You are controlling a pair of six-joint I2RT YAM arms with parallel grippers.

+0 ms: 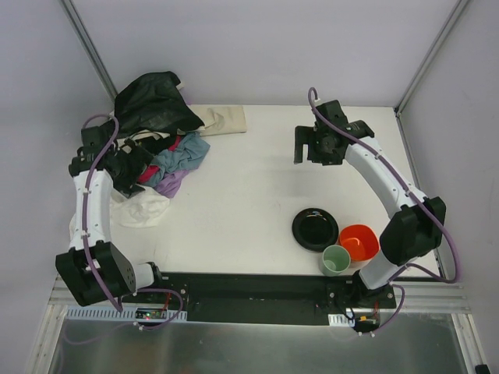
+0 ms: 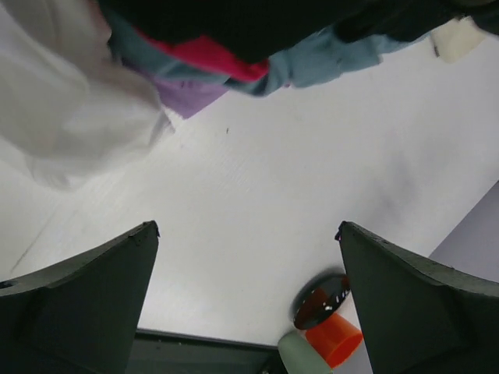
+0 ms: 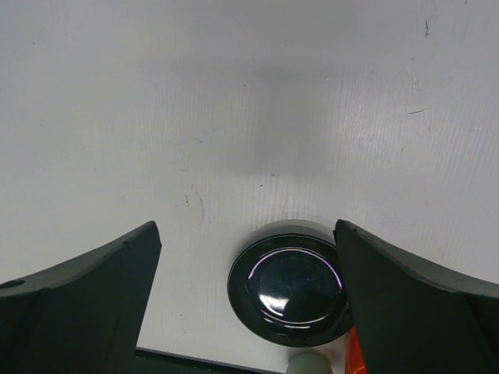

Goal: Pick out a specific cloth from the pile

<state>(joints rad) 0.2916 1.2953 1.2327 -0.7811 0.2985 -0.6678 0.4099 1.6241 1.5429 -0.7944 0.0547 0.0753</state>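
Note:
The pile (image 1: 160,132) of black, white, beige, blue-grey and pink-red garments lies at the back left of the table. Only a small corner of the lavender-purple cloth (image 1: 173,184) shows at the pile's front edge, under the blue-grey cloth (image 1: 181,157); it also shows in the left wrist view (image 2: 189,95). My left gripper (image 1: 132,167) is open and empty at the pile's left side, above the white cloth (image 1: 140,209). My right gripper (image 1: 313,146) is open and empty, high over the bare table at the back right.
A black plate (image 1: 315,229), an orange cup (image 1: 359,241) and a pale green cup (image 1: 337,260) stand at the front right. A beige cloth (image 1: 222,120) lies at the back beside the pile. Grey walls close in the left, back and right.

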